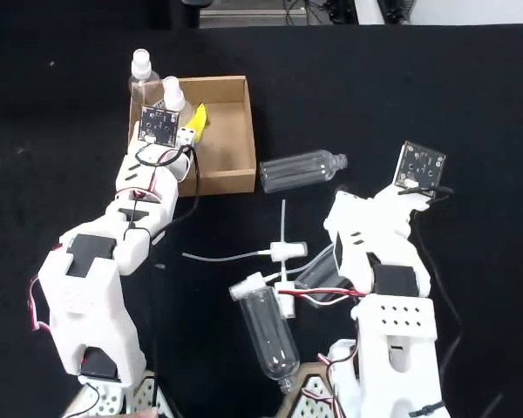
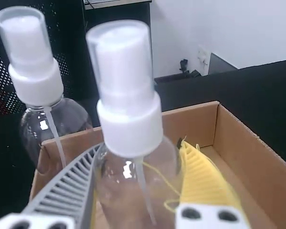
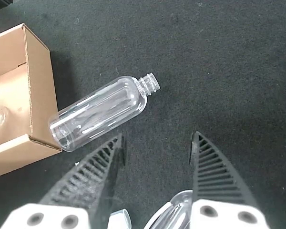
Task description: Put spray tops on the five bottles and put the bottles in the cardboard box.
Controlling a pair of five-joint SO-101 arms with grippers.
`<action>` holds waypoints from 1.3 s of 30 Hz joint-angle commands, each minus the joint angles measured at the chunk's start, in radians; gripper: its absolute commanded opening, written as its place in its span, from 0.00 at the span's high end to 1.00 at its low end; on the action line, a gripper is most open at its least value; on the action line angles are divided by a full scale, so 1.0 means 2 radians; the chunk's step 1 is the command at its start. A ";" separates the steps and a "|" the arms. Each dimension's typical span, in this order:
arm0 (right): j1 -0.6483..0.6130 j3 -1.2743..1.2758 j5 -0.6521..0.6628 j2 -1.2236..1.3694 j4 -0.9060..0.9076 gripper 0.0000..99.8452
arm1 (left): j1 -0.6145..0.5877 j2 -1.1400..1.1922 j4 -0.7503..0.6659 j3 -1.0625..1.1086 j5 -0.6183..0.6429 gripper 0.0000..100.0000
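My left gripper [image 2: 140,152] is shut on a clear bottle with a white spray top [image 2: 126,90], held upright over the cardboard box [image 1: 231,131]; the same gripper [image 1: 186,124] sits at the box's left side. A second topped bottle [image 1: 141,74] stands at the box's far left corner; I cannot tell whether it is inside. My right gripper [image 3: 157,138] is open above the black table, just short of a topless bottle [image 3: 102,112] lying beside the box. Another topless bottle [image 1: 268,335] lies near the front, and one more [image 1: 318,277] lies partly under the right arm [image 1: 375,235].
Three loose spray tops with long tubes [image 1: 283,251] [image 1: 248,285] [image 1: 285,296] lie between the arms. Red and white cables run by the right arm's base. The black table [image 1: 471,104] stretches to the right and far side.
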 commanded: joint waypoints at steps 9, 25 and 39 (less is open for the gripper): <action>0.007 -0.004 -0.001 -0.010 -0.014 0.80 | -0.009 -0.008 -0.009 -0.025 -0.001 0.81; 0.006 -0.004 -0.001 -0.010 -0.014 0.80 | -0.013 -0.063 -0.007 0.023 0.000 0.74; 0.008 -0.004 -0.001 -0.010 -0.014 0.80 | -0.013 -0.041 -0.006 0.007 0.000 0.74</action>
